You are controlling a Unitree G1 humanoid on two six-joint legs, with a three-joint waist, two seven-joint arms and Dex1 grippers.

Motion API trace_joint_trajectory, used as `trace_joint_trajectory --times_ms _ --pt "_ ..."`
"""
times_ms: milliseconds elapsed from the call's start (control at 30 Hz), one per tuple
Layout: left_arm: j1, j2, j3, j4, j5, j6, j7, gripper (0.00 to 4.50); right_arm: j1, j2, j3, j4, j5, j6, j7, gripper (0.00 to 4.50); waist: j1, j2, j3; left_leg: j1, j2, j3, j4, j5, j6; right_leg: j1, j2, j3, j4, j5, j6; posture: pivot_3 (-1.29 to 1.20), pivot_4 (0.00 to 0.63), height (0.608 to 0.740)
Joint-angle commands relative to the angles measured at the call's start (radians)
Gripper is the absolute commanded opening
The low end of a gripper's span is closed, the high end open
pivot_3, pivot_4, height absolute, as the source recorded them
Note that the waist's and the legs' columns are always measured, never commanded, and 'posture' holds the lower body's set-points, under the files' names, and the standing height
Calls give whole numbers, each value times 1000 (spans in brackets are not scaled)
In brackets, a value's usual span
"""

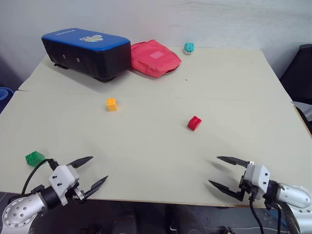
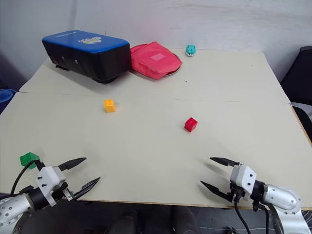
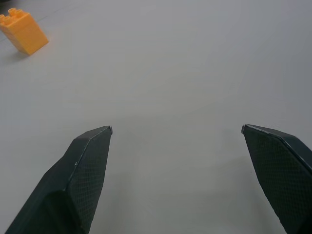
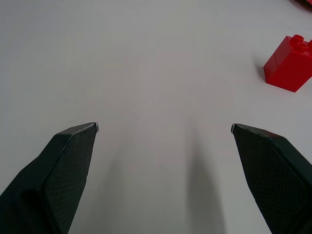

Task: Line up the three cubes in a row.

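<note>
Both tools, left (image 1: 92,172) and right (image 1: 225,171), hover spread and empty at the surface (image 1: 146,151) edge, ready to gather the scattered green brick (image 1: 34,158), orange-yellow brick (image 1: 111,104) and red brick (image 1: 194,123) ahead.

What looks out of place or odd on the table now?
Nothing looks damaged. The three cubes lie scattered: green cube at the near left edge, orange-yellow cube and red cube further in.

A pale beige table (image 1: 146,146) is carrying three scattered bricks: a green brick (image 1: 34,157) lying near its front left edge, an orange-yellow brick (image 1: 111,104) sitting left of centre, a red brick (image 1: 194,123) sitting right of centre; a blue-topped black case (image 1: 85,52), a red pouch (image 1: 154,58) and a small teal toy (image 1: 188,47) are resting along the far side
</note>
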Motion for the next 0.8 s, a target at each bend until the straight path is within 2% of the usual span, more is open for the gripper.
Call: trace_joint_trajectory --times_ms 33,167,300,500,600,700,800 --pt "11 1 24 -56 -36 11 -3 4483 5 7 -11 -12 10 -22 -9 4500 0 0 0 0 0 0 0 0 0 0 0 0 0 0 0 0 150 740" --pt "2 6 21 -101 -106 82 -12 4483 2 24 -24 -21 26 -7 -41 4500 0 0 0 0 0 0 0 0 0 0 0 0 0 0 0 0 150 740" --pt "-36 42 -6 -182 -258 215 -66 4483 34 46 -92 -49 84 67 -122 4500 2 0 0 0 0 0 0 0 0 0 0 0 1 0 0 0 150 740" --pt "-132 72 -71 -257 -305 290 -98 4483 47 85 -177 -17 81 84 -230 4500 0 1 0 0 -1 0 1 0 -1 1 0 0 1 0 0 0 150 740" --pt "-193 59 -84 -259 -310 313 -68 4483 -35 103 -158 -13 105 149 -264 4500 -9 2 0 1 0 0 0 1 -1 1 1 1 1 0 0 0 150 740" --pt "-227 54 -103 -243 -298 332 -57 4483 -250 92 -56 -36 104 303 -278 4500 -31 2 0 2 0 2 1 1 -2 1 1 2 4 0 0 0 150 740" --pt "-253 50 -127 -232 -295 347 -56 4483 -452 97 19 47 74 427 -290 4500 -28 3 0 3 0 1 0 2 -3 0 2 2 6 0 0 0 150 740"
